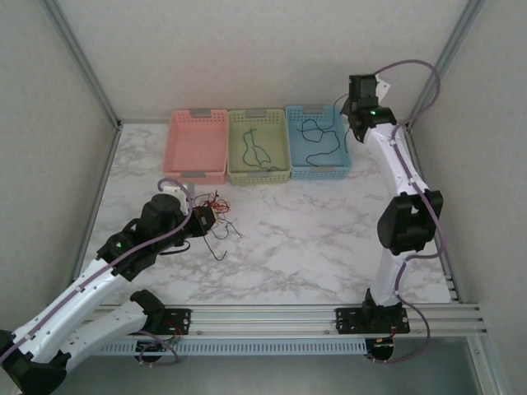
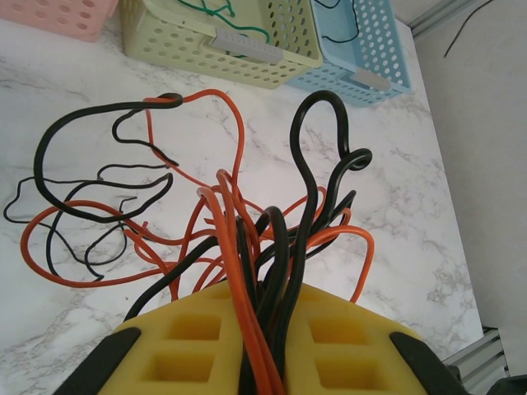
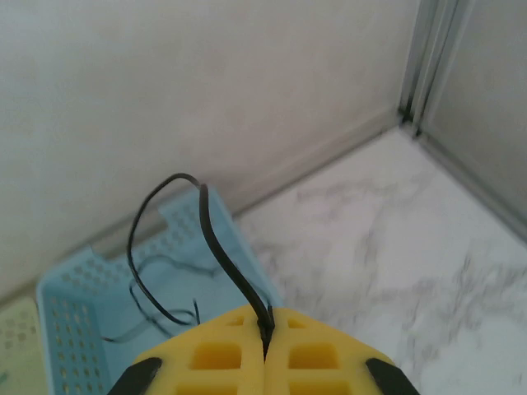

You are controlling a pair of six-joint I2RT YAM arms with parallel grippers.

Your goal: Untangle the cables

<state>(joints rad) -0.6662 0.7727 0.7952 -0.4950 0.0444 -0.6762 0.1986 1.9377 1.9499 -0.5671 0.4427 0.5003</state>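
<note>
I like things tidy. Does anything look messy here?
Yes. A knot of black and red-orange cables hangs loose over the table, pinched in the left tool. The right tool holds one black cable that trails into the blue basket.

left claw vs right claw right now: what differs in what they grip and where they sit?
Load: the left claw is shut on a mixed bunch of black and red-orange cables; the right claw pinches one black cable.
Place: the left claw sits well above the marble table at front left; the right claw is raised by the blue basket at the far right.
Shared: both are shut on cable.
</note>
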